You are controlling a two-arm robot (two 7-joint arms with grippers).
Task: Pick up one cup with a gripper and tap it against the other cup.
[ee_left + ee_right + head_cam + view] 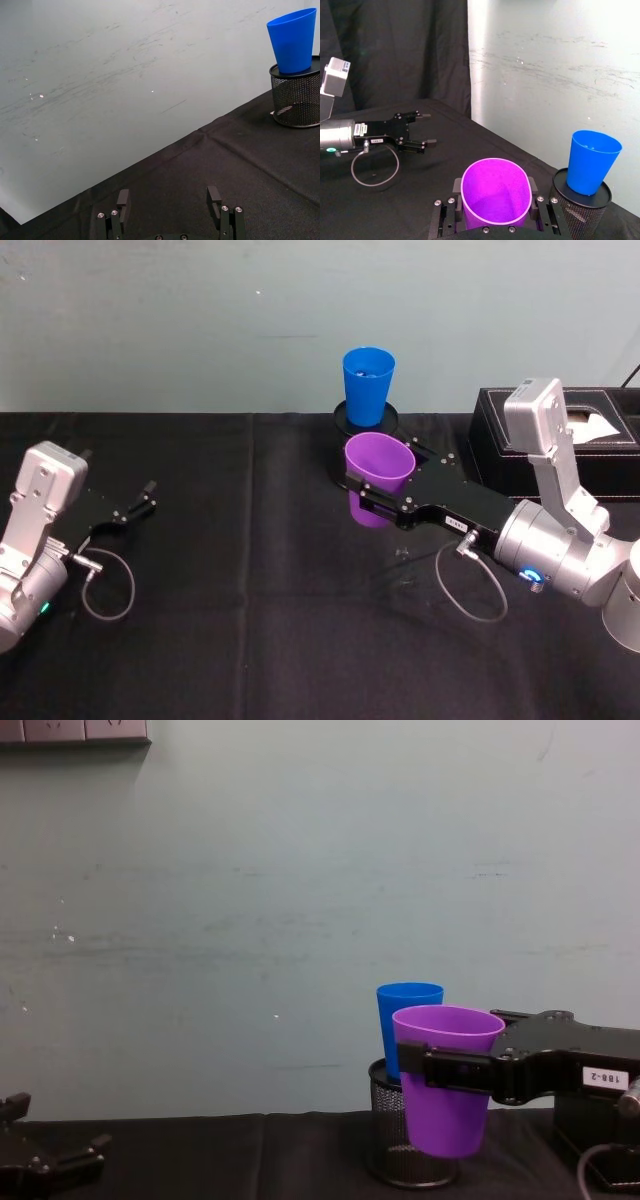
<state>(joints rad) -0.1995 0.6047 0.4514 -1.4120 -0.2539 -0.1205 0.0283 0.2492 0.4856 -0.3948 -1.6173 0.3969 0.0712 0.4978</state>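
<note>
While hanging aloft, purple cup (378,468): hovering just before blue cup (367,385), not yet tapping.
Right gripper (372,495): clamping purple cup.
Left gripper (148,495): idling agape, well left of blue cup.

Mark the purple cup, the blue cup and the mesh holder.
purple cup (445,1122): chest view, lower outer wall
blue cup (367,400): head view, outer side wall
mesh holder (297,100): left wrist view, mesh side wall
</note>
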